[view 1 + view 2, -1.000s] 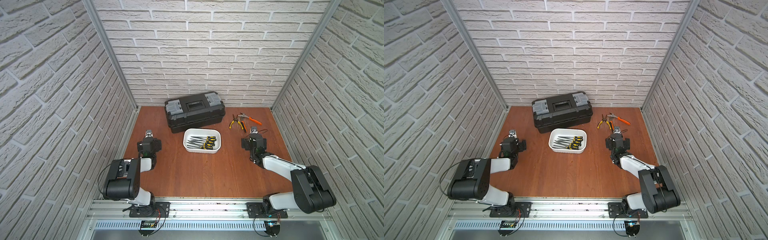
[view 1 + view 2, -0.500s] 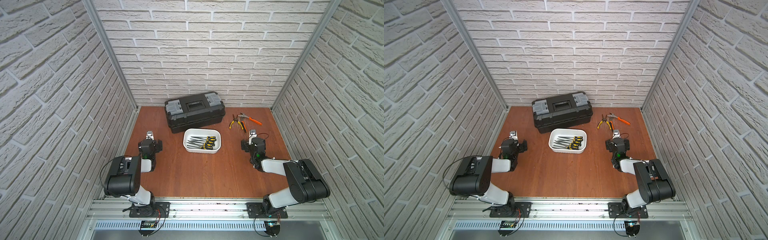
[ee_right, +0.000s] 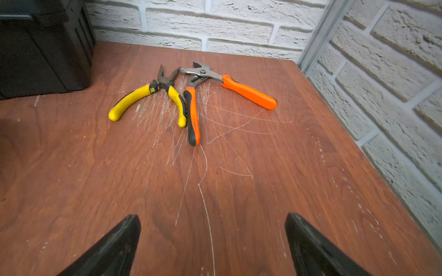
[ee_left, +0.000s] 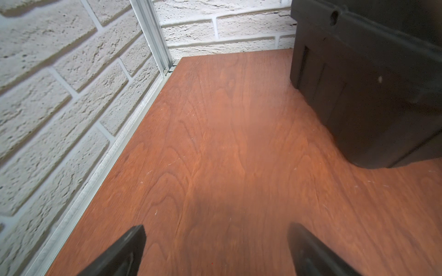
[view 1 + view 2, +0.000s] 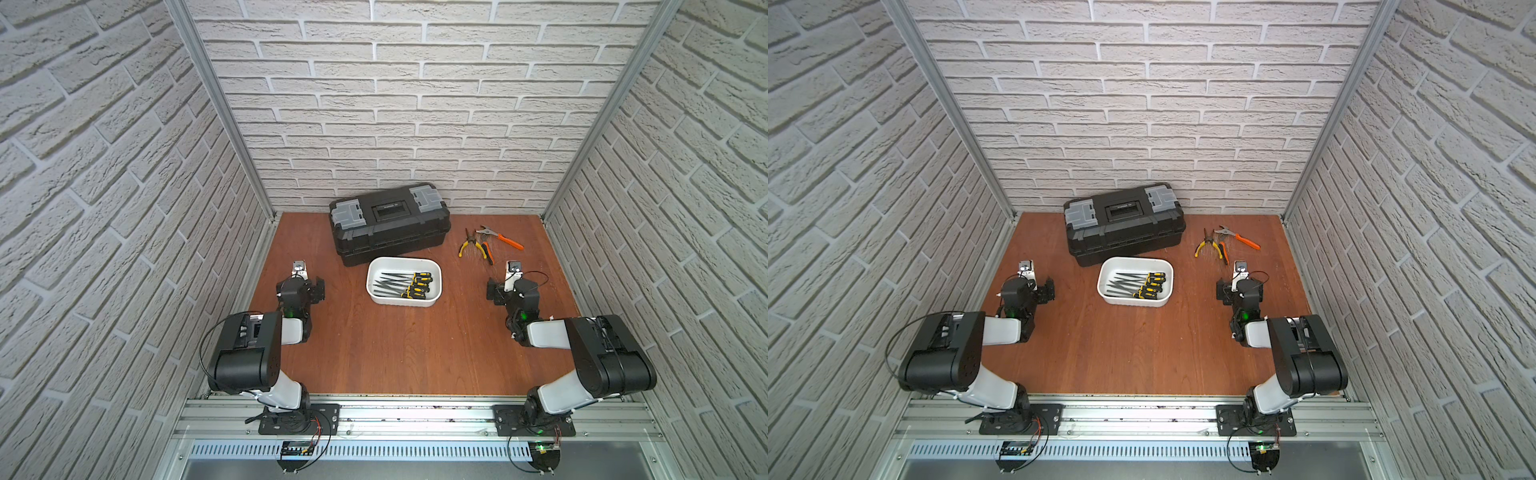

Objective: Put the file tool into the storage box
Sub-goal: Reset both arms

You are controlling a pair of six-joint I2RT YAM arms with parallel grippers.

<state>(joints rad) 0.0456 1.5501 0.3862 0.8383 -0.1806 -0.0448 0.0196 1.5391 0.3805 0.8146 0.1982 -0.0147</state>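
Bright even light, soft shadows, wide-angle bending at edges, wrist-view foregrounds blurred

The storage box (image 5: 404, 301) is coloured white. The file tools (image 5: 409, 285) are marked black and yellow. The toolbox (image 5: 388, 232) is coloured black and grey. The table (image 5: 395, 345) is grained brown.

No legible text, brand, number or sign appears in any view. A faint pale marking on the lid handle of the black toolbox (image 5: 390, 211), at the far centre, is too small to read.
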